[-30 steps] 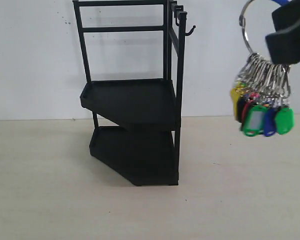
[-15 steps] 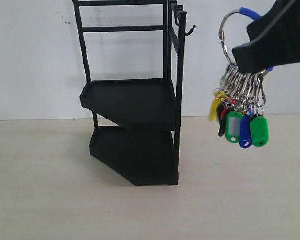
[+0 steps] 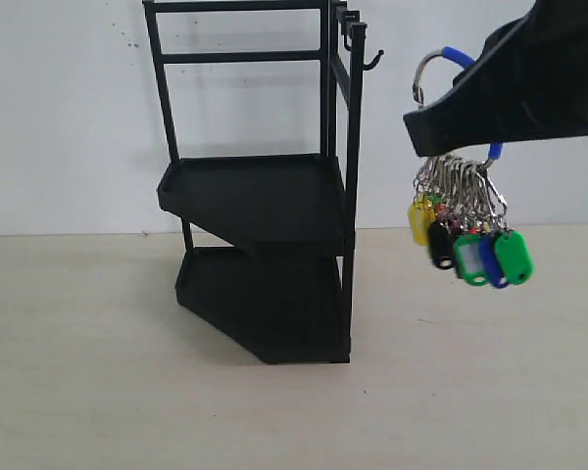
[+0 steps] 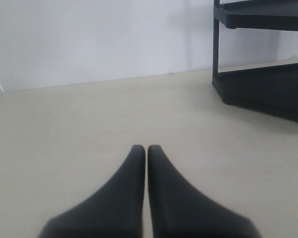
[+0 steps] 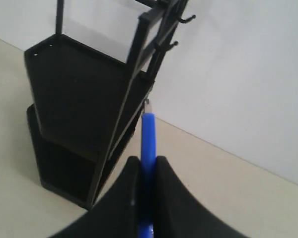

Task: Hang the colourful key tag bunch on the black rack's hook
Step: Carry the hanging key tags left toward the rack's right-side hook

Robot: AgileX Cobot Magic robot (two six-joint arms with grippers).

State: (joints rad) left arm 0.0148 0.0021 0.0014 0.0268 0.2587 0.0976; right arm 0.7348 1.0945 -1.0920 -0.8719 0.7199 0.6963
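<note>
- blue loop point(image 3: 458, 56) and metal ring of the colourful key tag bunch point(image 3: 467, 240) have come in a lot closer to the black rack point(image 3: 265, 201) than a second ago. back then the bunch was way out toward the frame edge.
- right gripper point(image 3: 416, 132) has slid toward the rack too, and sits a touch lower than half a second ago.
- it's still clenched on the blue loop, which the right wrist view shows pinched between the fingers point(image 5: 148, 161).
- the top of the ring is now roughly level with the hook point(image 3: 373, 61), just off its tip and not touching.
- the tags hang in the air beside the rack's upper tray, clear of the corner post.
- the rack itself hasn't budged.
- left gripper point(image 4: 147, 148) is closed on nothing, low over the table point(image 4: 64, 124), with the rack's bottom corner off to one side.
- hard to see: the gripper body covers the middle of the ring, and the arm runs off the frame edge.
- the rack's top rail is cut off too.
- the tags don't show in the right wrist view at all.
- that view has two hooks, and i can't tell which is the front one.
- room: open air between the hook tip and the ring, bare table point(image 3: 470, 392) below the bunch, plain wall point(image 3: 69, 117) behind the rack.
</note>
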